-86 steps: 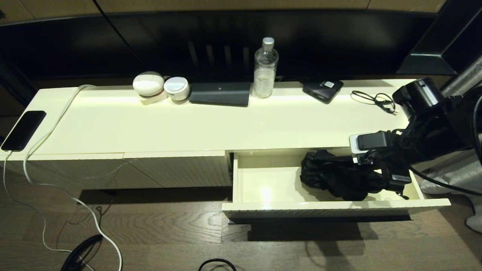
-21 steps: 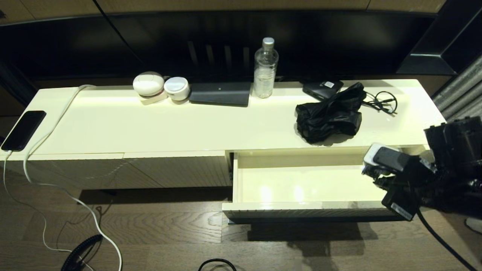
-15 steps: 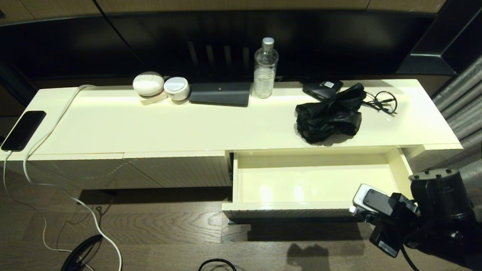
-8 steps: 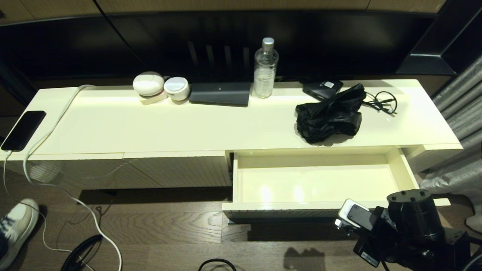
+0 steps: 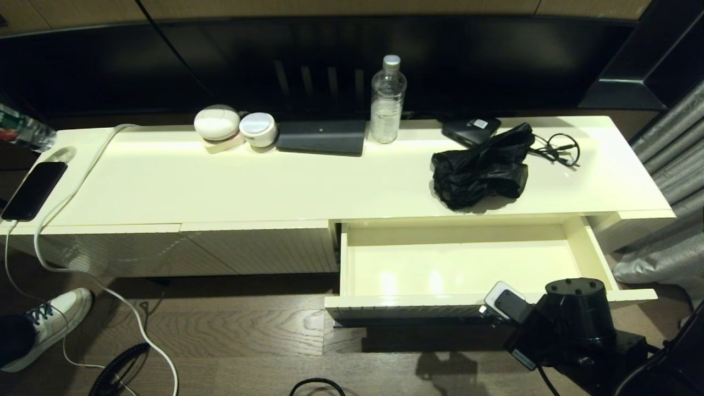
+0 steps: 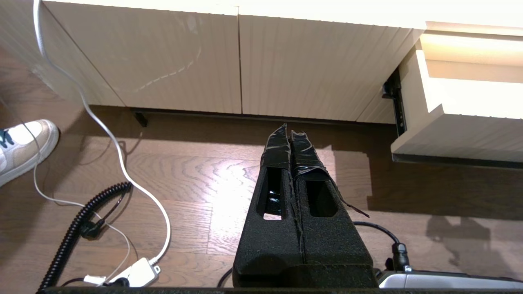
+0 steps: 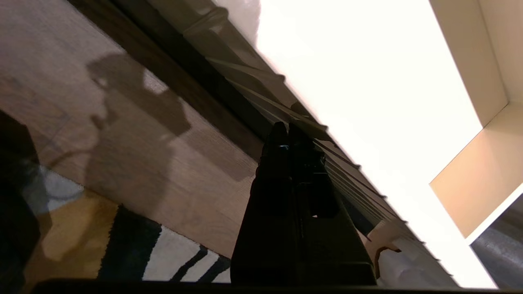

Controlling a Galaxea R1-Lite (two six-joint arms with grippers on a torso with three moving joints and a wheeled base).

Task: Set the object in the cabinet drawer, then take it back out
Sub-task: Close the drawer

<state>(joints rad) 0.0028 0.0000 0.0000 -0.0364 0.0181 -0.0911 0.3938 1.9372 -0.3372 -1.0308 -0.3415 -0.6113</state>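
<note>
The black folding umbrella (image 5: 481,165) lies as a loose bundle on the cabinet top at the right, above the open cabinet drawer (image 5: 440,300). The drawer's cream interior holds nothing. My right arm is low in front of the drawer's right end. Its wrist hides the fingers in the head view. In the right wrist view the right gripper (image 7: 288,128) is shut and empty, its tips close beside the drawer's ribbed front (image 7: 245,81). In its own wrist view, my left gripper (image 6: 289,131) is shut and empty over the floor, left of the drawer (image 6: 461,136).
On the cabinet top are a water bottle (image 5: 388,99), a flat black box with a white label (image 5: 472,131), a thin cable (image 5: 553,146), a dark slab (image 5: 322,136), two white round objects (image 5: 217,122) and a phone (image 5: 33,190). A person's shoe (image 5: 52,322) and cables lie on the floor at left.
The umbrella has gone from the drawer to the cabinet top. My right arm has since dropped down in front of the drawer. A shoe and a bottle have come in at the left.
</note>
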